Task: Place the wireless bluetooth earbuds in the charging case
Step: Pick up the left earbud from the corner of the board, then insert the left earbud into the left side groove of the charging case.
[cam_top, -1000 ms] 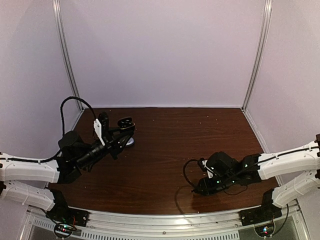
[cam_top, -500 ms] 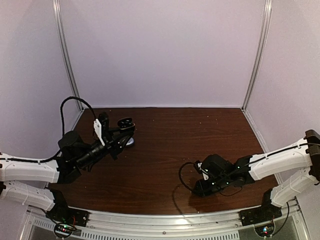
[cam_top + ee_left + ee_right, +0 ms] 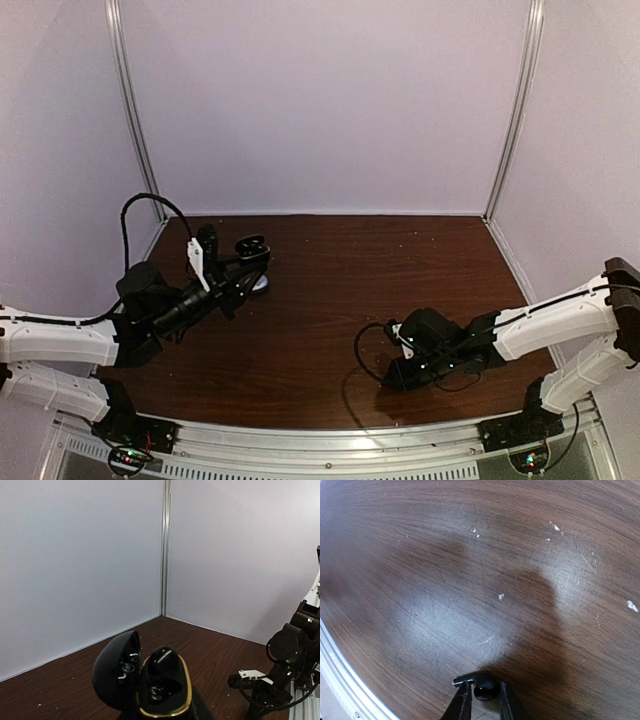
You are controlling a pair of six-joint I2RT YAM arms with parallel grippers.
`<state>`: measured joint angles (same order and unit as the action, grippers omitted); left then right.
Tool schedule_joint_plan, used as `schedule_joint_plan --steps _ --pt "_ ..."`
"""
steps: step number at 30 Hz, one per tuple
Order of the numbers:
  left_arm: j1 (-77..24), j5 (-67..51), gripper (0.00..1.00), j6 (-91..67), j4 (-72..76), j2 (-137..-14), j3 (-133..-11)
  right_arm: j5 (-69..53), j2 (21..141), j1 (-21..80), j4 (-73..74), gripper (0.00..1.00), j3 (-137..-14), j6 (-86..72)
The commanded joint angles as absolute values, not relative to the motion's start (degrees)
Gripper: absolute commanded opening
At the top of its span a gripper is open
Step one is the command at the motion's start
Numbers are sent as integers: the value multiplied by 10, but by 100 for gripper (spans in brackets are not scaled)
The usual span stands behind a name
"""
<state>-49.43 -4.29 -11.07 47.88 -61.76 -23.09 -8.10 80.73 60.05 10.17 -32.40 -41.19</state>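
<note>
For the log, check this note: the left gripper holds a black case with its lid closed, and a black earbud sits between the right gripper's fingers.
The lid is open, not closed: the left wrist view shows the black case with it swung back. The rest stands: the left gripper holds the case, and a black earbud sits between the fingers of the right gripper.

Left wrist view: the bottom edge is cutting off the base of the charging case point(image 3: 162, 700) and hiding the fingers of my left gripper point(image 3: 248, 256). The case interior is showing a black earbud sitting in it.

Right wrist view: the frame is cropping my right gripper point(image 3: 481, 695) to its tips. Whether they are touching the black earbud point(image 3: 486, 689) between them, I cannot tell.

Top view: my right wrist is hiding that bud, and my left arm is partly covering a pale object point(image 3: 259, 286).
</note>
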Motion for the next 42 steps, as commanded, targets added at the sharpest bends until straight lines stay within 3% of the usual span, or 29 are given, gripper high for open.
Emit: schedule_joint_plan --steps 1,15,29,42 --pt "-490 -37 0 -103 489 -611 -228 -70 817 599 104 19 -329 -401" --pt "-490 -46 0 -99 472 -601 -230 -30 756 599 116 10 -391 -320" --pt "-490 -177 0 -89 411 -657 -295 72 665 628 112 10 -558 -67" --pt "-499 -253 0 -102 338 -715 -381 196 726 712 96 10 -700 127"
